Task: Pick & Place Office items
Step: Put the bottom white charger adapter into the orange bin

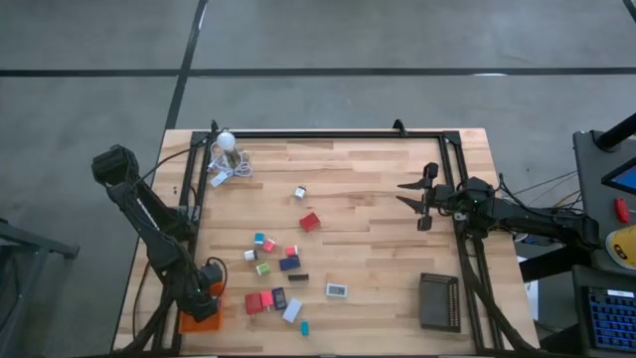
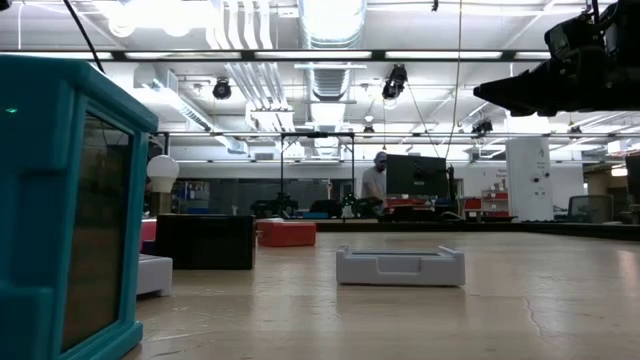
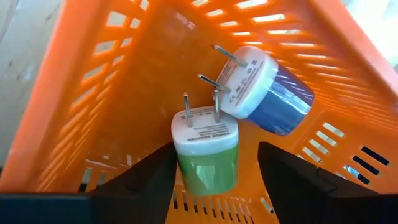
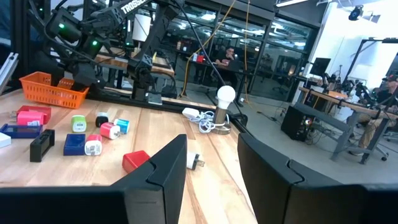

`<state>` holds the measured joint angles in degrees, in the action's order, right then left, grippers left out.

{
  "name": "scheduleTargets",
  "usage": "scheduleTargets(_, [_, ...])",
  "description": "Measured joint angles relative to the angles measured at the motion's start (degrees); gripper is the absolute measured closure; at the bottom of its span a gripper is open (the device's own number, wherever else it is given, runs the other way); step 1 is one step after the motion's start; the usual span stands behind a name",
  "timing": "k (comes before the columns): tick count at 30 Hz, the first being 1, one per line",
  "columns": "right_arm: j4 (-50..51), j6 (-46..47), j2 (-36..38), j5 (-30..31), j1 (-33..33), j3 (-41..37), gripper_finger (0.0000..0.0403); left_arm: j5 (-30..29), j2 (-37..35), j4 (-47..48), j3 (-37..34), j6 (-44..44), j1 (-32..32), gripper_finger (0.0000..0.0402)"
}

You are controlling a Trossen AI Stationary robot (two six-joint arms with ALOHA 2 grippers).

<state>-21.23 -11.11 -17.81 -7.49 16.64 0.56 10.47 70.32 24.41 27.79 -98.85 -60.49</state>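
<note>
The left gripper (image 1: 206, 288) sits low at the lower left of the high view, directly over the orange tray (image 1: 191, 321) at the table's (image 1: 378, 229) near-left corner. In the left wrist view its fingers (image 3: 149, 180) stand apart on either side of a green plug (image 3: 205, 152), with a gap showing on the right side, so the jaws are open and not clamping it. The green plug lies inside the orange tray (image 3: 99, 81), prongs pointing away from the gripper, and a blue plug (image 3: 267, 90) lies just beside it, the two white faces touching or nearly so.

The right gripper (image 1: 415, 199) hangs above the right-centre of the table in the high view, well apart from the pieces. In the right wrist view its fingers (image 4: 158, 174) stand a moderate way apart with nothing between them.

The remaining office items are scattered across the lower middle of the high view: a red block (image 1: 310, 222) near centre, a small white-and-dark piece (image 1: 300, 192) above it, a navy piece (image 1: 289, 264), a white case (image 1: 337, 290) to the right, red and pink pieces (image 1: 258, 301) at lower left, and a teal piece (image 1: 305, 327) at the bottom edge. A black tray (image 1: 438, 300) lies at lower right. A white bulb with cord (image 1: 227, 157) sits at upper left.
</note>
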Motion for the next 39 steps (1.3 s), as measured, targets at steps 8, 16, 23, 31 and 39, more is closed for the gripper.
scheduleTargets(8, [0.00,0.00,-0.02,0.00,0.00,0.00,0.0264,0.10,0.00,-0.12,-0.02,-0.24,0.00,0.0170])
scheduleTargets(16, [0.00,0.00,0.01,-0.02,0.00,-0.02,0.0264,0.86,0.11,0.07,2.11,-1.33,-0.07,0.0171])
scheduleTargets(23, [0.00,0.00,0.01,-0.01,0.00,-0.01,0.0264,1.60,0.08,1.42,3.61,-1.31,-0.07,0.0172])
scheduleTargets(31, [0.00,0.00,0.01,0.00,0.00,-0.01,0.0264,2.03,-0.11,4.97,6.52,-1.13,-0.07,0.0172])
scheduleTargets(39, [0.00,0.00,-0.01,0.00,0.00,0.00,0.0264,-0.12,-0.17,12.37,10.96,-1.05,0.44,0.0172])
